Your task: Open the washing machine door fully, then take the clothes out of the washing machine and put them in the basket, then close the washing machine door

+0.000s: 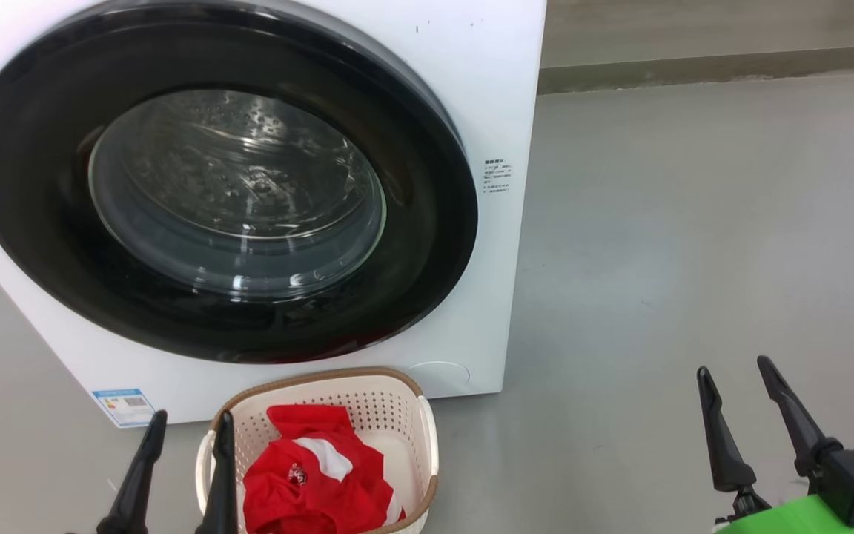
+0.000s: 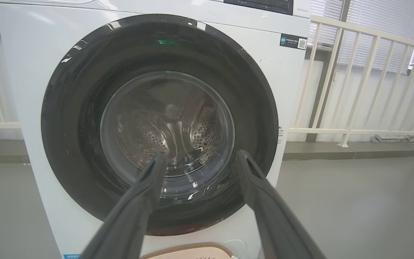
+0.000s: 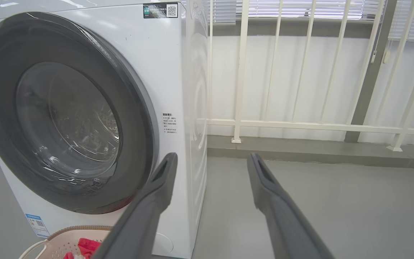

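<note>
Closest to me, the left gripper (image 1: pixel 191 419) sits low at the left end of the basket (image 1: pixel 323 373). Its fingers are spread apart with nothing between them. One finger overlaps the basket's handle in the head view, and I can't tell whether it touches. The right gripper (image 1: pixel 734 367) is well off to the right over bare floor (image 1: pixel 694 222), its fingers likewise wide and empty.

Just past the left gripper, the basket stands on the floor right in front of the washing machine (image 1: pixel 494 89). The clothes (image 1: pixel 316 475) lie bunched inside it, red with a white panel and a small logo facing up. No red fabric shows on the floor or hanging over the rim.

Behind the basket, the washing machine door (image 1: pixel 427 245) lies flush against the white front. From the right wrist view I see no gap along its edge, so I judge it shut, though I can't confirm that the latch has caught. Through the glass, the drum (image 2: pixel 149 144) shows bare perforated steel and no red.

By my reading all three steps are done: the clothes are out and in the basket, and the door is closed. At most, what's left is backing both arms away.
</note>
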